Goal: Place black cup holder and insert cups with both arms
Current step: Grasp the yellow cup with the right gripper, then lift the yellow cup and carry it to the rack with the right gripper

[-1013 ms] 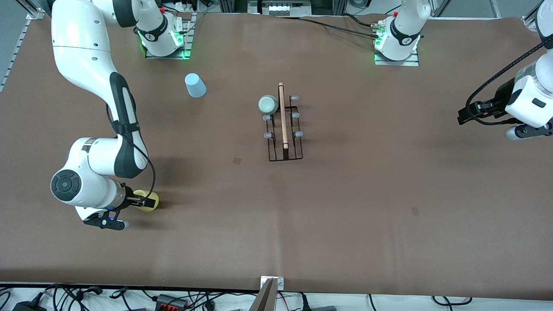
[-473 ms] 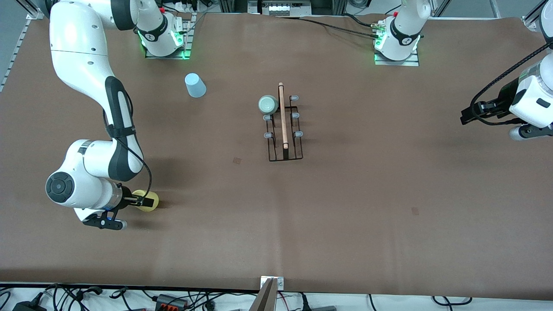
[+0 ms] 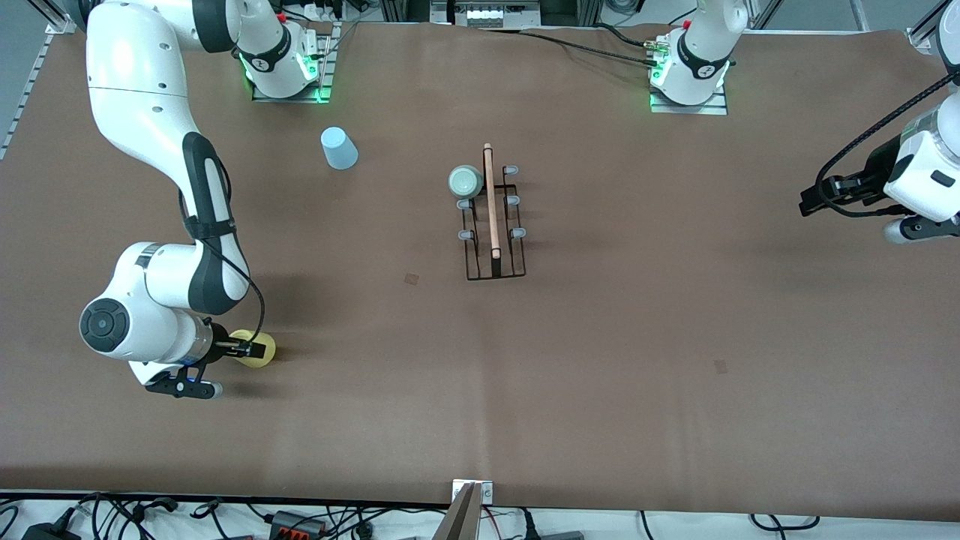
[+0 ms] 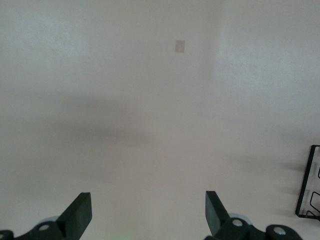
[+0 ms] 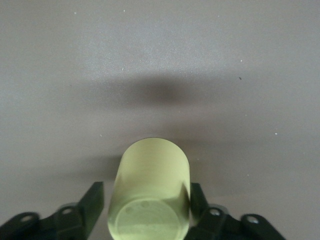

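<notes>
Yellow cup (image 5: 150, 192) between right end effector's closing fingers near bench corner: lift straight. Left end effector (image 4: 147, 212) waits, spread apart.

Right pincer (image 3: 259, 350) low at the surface, fingers (image 5: 93, 202) closing around a cup's sides. Left pincer (image 4: 148, 212) raised, fingers spread wide, arm waiting.

No text, label, brand name or number can be read in these pictures. Each arm carries a small round dark emblem on the black band near its base, but its mark is too small to make out.
</notes>
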Controlling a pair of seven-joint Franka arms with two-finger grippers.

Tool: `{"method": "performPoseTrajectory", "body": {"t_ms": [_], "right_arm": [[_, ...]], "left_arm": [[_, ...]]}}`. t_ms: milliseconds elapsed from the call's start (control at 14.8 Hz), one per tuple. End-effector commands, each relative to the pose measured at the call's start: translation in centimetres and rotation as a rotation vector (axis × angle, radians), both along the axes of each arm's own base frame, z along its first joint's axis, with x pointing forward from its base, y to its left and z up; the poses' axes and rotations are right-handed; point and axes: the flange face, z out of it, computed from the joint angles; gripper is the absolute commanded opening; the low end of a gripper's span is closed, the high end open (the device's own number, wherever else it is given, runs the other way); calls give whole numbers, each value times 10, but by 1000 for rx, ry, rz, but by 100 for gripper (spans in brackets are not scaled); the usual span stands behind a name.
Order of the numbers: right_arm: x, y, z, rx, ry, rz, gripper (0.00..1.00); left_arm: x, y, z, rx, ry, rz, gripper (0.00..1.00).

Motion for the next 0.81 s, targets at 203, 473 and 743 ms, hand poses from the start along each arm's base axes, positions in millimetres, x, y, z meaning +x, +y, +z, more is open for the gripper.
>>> {"method": "performPoseTrajectory", "body": {"t_ms": [203,473,743], "right_arm": [[4,2,4,28,-6,24,42],[-2,17,39,53,28,48,41],[-7,60,105,86,6,106,39]], "left_arm": [[-3,2,4,-13,6,-16,100],[-3,2,4,-13,6,-16,100],[-3,3,4,-15,6,-14,100]]}}
